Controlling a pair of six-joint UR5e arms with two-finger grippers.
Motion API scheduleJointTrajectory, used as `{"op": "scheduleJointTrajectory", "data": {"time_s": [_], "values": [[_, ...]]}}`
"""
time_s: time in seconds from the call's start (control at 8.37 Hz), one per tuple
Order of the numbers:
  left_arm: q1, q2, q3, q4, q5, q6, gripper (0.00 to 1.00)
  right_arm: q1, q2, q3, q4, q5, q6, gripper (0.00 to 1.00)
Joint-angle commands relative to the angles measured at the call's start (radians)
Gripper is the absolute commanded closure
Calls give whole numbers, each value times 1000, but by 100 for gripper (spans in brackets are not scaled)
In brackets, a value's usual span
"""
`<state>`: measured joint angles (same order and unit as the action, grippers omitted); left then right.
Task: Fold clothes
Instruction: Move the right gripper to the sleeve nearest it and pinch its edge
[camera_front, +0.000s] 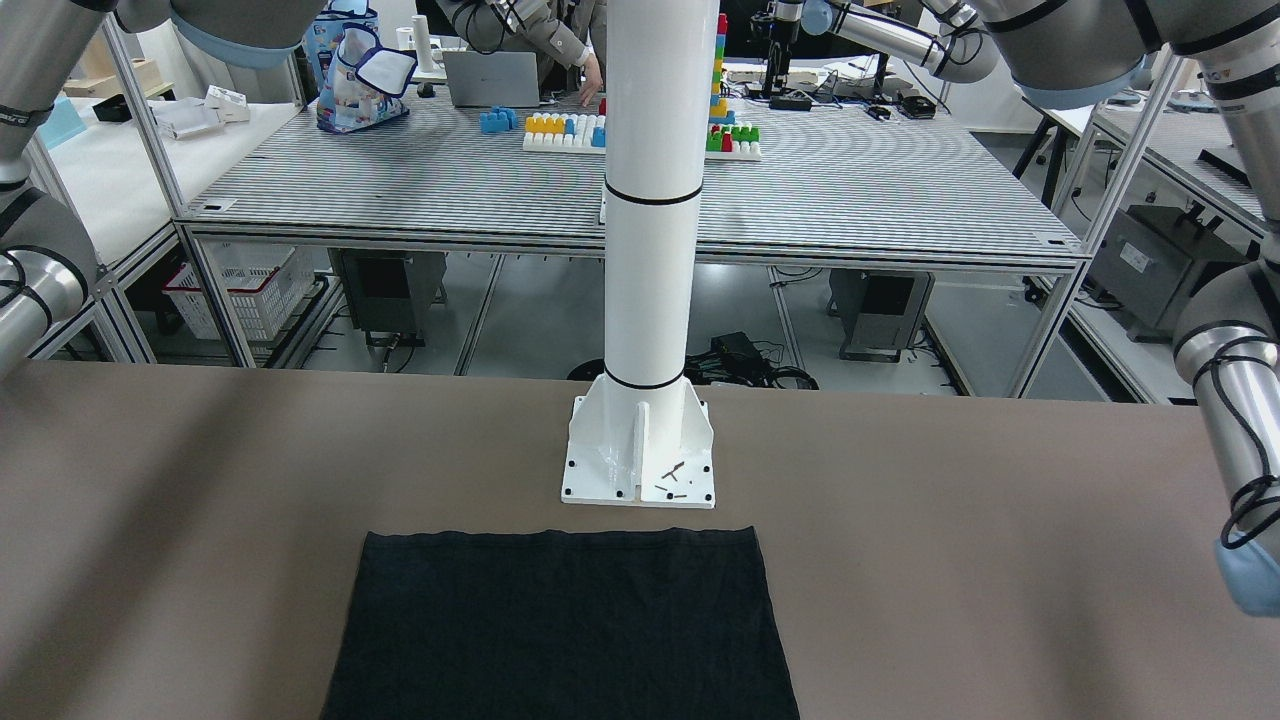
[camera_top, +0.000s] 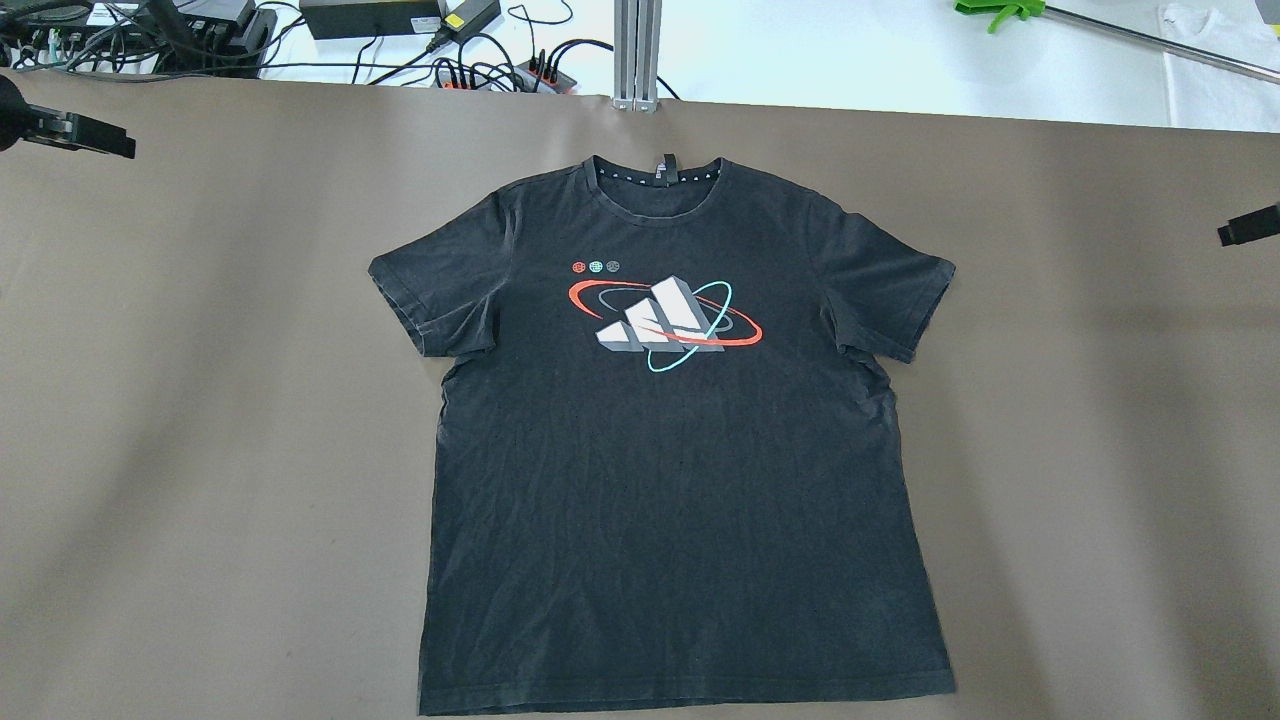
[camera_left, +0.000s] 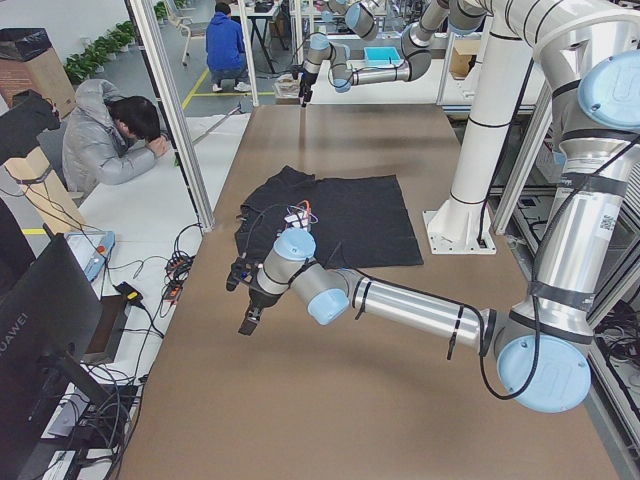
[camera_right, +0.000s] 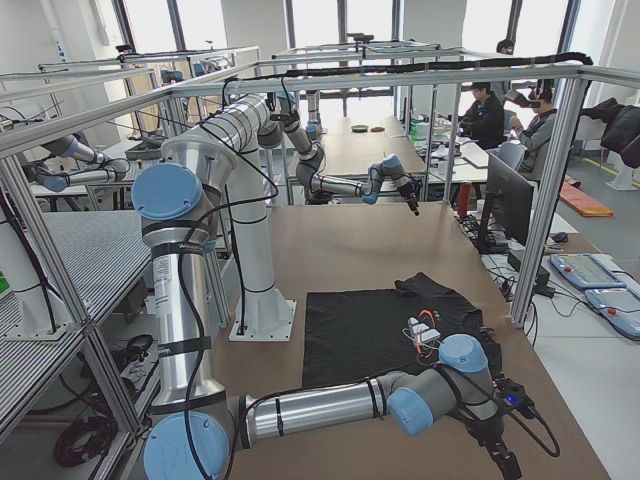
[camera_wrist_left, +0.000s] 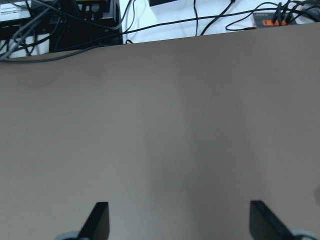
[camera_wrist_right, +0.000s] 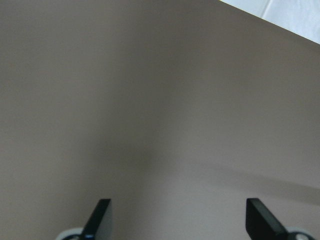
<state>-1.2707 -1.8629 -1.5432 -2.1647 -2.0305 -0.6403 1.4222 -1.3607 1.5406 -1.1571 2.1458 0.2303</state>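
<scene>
The clothes are one black T-shirt (camera_top: 680, 470) with a red, teal and grey print on the chest. It lies flat and face up in the middle of the brown table (camera_top: 200, 450), collar toward the far edge. Its hem (camera_front: 560, 630) lies just in front of the white pole's base. My left gripper (camera_top: 100, 138) hovers over the far left corner, well away from the shirt. The left wrist view shows it (camera_wrist_left: 180, 222) open above bare table. My right gripper (camera_top: 1245, 230) is at the right edge, also (camera_wrist_right: 175, 220) open over bare table.
The white pole and its base plate (camera_front: 640, 455) stand on the robot's side of the table, beside the hem. Cables and power strips (camera_top: 480, 60) lie beyond the far edge. People sit at desks (camera_left: 110, 135) past that edge, near a monitor (camera_left: 40, 330).
</scene>
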Motion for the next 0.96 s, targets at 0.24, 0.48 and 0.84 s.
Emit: {"op": "scheduleJointTrajectory", "data": {"time_s": [0.24, 0.48, 0.84], "values": [[112, -195, 228, -141, 60, -198, 0, -176, 87, -132, 277, 2, 267, 6], [155, -252, 322, -219, 102, -255, 0, -268, 139, -221, 396, -79, 391, 6], [200, -303, 364, -224, 181, -297, 0, -364, 202, -295, 455, -191, 480, 6]]}}
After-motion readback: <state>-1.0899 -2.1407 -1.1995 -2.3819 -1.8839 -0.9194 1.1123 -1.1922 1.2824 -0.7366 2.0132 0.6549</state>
